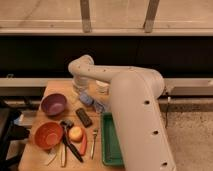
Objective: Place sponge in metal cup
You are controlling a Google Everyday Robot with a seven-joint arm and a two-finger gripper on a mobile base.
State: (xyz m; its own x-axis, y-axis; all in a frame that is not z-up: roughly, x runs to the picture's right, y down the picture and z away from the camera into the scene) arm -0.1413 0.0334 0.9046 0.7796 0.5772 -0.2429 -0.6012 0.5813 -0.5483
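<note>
A bluish sponge (87, 100) lies on the wooden table (56, 87) near its middle back. A pale metal cup (102, 87) stands just behind and to the right of it, partly hidden by my arm. My arm reaches over the table from the right and bends down at the back. My gripper (80, 93) hangs below the bend, just left of the sponge and low over the table. Part of it is hidden by the wrist.
A purple bowl (54, 104) sits at the left and an orange bowl (48, 135) in front of it. A black bar (83, 117), an apple (76, 133), a fork (93, 143) and other utensils lie at the front. A green tray (111, 142) is at the right.
</note>
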